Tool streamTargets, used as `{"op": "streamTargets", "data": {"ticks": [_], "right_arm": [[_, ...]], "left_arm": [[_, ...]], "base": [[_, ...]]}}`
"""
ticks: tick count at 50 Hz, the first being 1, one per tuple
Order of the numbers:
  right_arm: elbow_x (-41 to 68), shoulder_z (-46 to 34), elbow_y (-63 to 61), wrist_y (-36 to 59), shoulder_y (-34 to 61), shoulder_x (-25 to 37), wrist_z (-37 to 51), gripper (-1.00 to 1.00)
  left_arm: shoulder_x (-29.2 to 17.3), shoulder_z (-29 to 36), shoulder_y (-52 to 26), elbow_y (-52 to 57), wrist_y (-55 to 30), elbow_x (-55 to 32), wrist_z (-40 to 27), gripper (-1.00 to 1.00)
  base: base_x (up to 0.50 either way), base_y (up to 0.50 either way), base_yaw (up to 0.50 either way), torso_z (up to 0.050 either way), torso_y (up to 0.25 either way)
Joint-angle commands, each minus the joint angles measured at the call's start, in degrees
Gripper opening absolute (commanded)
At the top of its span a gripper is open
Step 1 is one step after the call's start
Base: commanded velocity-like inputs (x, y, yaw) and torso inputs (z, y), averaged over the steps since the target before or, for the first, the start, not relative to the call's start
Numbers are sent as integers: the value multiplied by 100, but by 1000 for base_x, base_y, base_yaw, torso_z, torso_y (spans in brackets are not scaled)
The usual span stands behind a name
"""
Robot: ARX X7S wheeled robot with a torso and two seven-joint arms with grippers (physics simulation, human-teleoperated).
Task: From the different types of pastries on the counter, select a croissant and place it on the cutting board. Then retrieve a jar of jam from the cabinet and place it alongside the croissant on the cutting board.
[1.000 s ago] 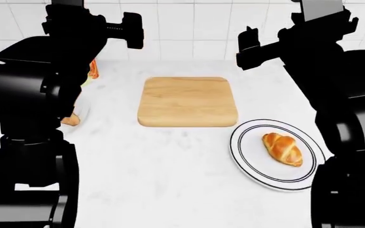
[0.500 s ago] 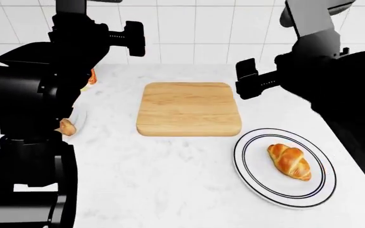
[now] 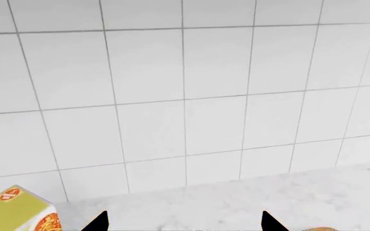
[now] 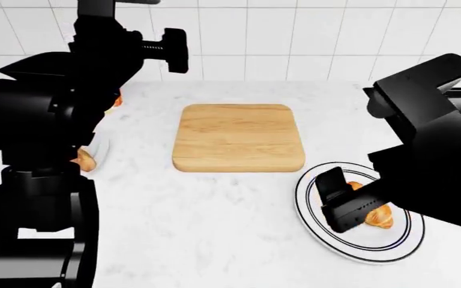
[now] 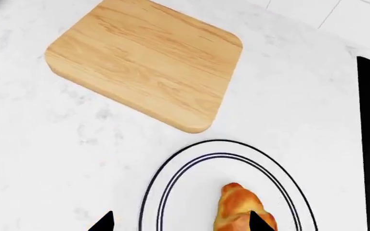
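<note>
Right pincer [image 5: 179, 222] wide over croissant [image 5: 242, 208] on plate [image 5: 172, 178], cutting board [image 5: 148, 60] nearby.

Robot body rendered flat matte black, almost silhouette, little surface detail. In head view, left arm [image 4: 46, 120] fills left side of frame: bulky rounded shoulder housing, boxy link below with pale gaps showing through near lower left corner. Left gripper finger projects at upper centre-left. Right arm [image 4: 431, 156] occupies right side: angular blocky segments with faint grey edge highlights. In both wrist views, only two pointed black fingertips [image 5: 104, 222] at bottom edge. No cables or markings visible.
</note>
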Motion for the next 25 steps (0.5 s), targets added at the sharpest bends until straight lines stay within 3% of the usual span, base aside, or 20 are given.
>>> {"op": "streamTargets", "data": {"ticks": [1, 15, 25], "right_arm": [[759, -393, -322, -165, -8, 603, 301, 100], [495, -564, 383, 267, 459, 548, 203, 100], [-318, -382, 1075, 775, 55, 344, -354, 100]], "left_arm": [[11, 66, -16, -126, 71, -29, -26, 100], [-20, 119, 24, -387, 306, -37, -45, 100], [-7, 164, 16, -492, 378, -60, -72, 100]], "base": [[0, 0, 0, 0, 0], [0, 0, 0, 0, 0], [0, 0, 0, 0, 0]]}}
